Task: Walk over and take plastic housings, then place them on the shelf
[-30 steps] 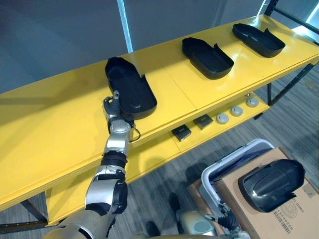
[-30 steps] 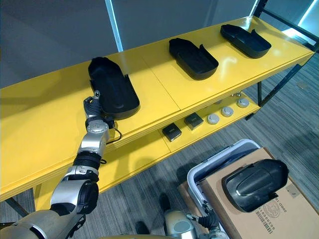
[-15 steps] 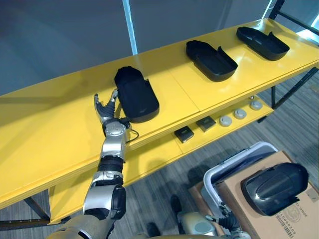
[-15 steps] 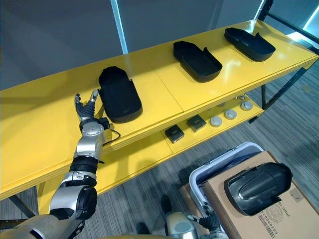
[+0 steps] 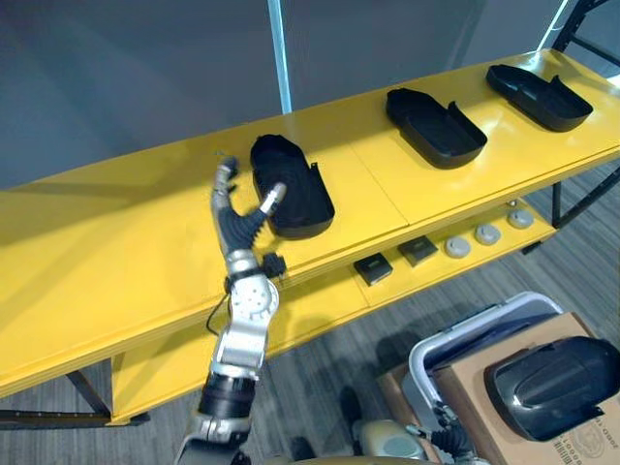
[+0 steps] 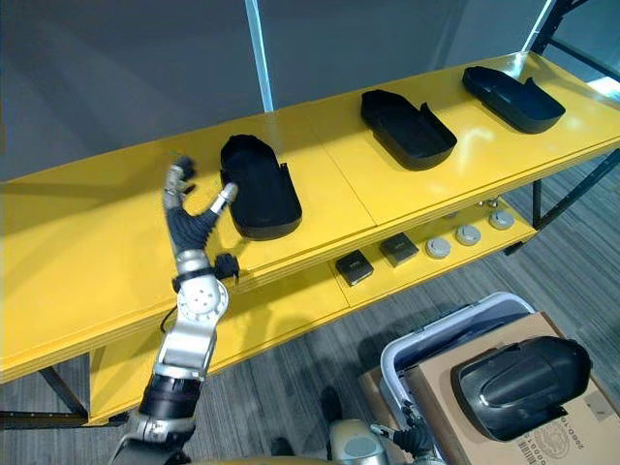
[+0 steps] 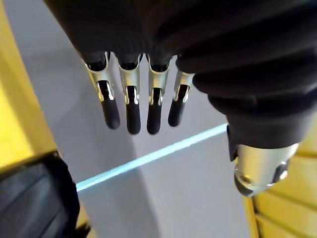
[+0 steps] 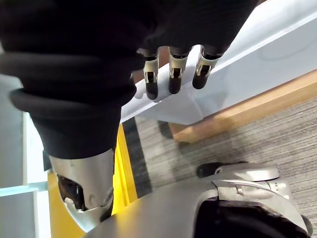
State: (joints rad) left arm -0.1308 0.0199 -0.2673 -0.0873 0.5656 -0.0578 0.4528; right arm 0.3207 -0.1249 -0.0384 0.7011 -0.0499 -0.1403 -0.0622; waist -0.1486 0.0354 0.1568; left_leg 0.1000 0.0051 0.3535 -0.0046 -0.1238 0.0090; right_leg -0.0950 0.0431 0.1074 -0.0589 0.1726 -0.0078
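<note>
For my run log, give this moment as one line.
left hand open beside housing | right hand open | two more housings on shelf

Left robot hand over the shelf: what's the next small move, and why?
Probably withdraw the left robot hand from the yellow shelf toward the body. Its fingers are straight and hold nothing, the nearest housing already lies flat on the shelf, and another housing waits on the cardboard box.
</note>
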